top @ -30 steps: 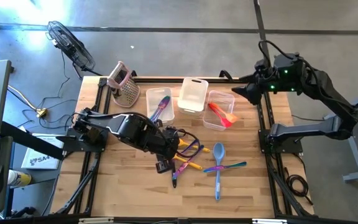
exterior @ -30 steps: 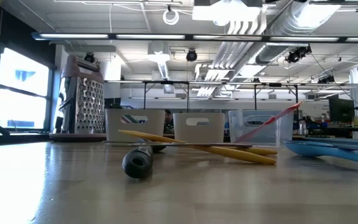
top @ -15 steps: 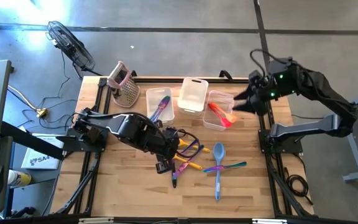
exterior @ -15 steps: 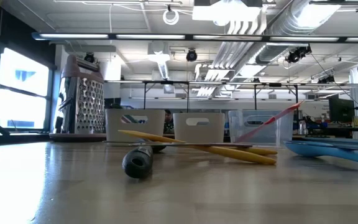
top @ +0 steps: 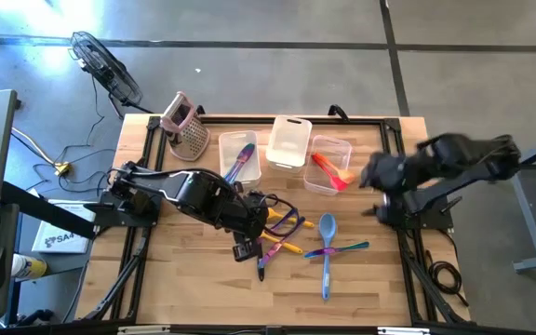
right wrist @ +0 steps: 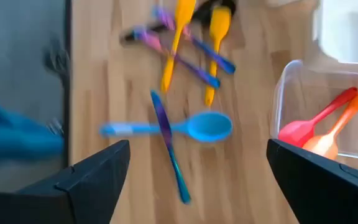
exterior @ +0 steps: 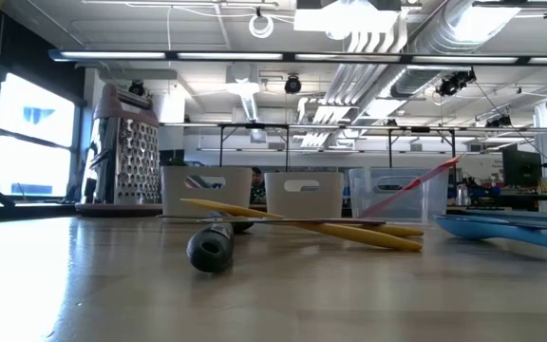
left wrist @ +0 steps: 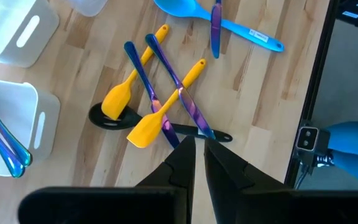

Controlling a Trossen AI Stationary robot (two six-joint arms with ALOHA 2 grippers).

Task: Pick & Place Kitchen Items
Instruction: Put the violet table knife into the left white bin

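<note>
My left gripper point(left wrist: 194, 149), fingers nearly pinched together, is hanging over the heap of yellow and purple spatulas point(left wrist: 157, 102) mid-table. My right gripper point(right wrist: 197, 180), fingers wide apart, is hovering near the clear plastic tub point(right wrist: 328, 106) holding the red and orange spoons point(right wrist: 319, 127).

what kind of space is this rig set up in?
Most likely an industrial lab or workshop, not a kitchen. The low view shows exposed ceiling ducts and pipes and strip lights; the high view shows bare concrete floor around the wooden butcher-block table, plus a black floor fan.
</note>
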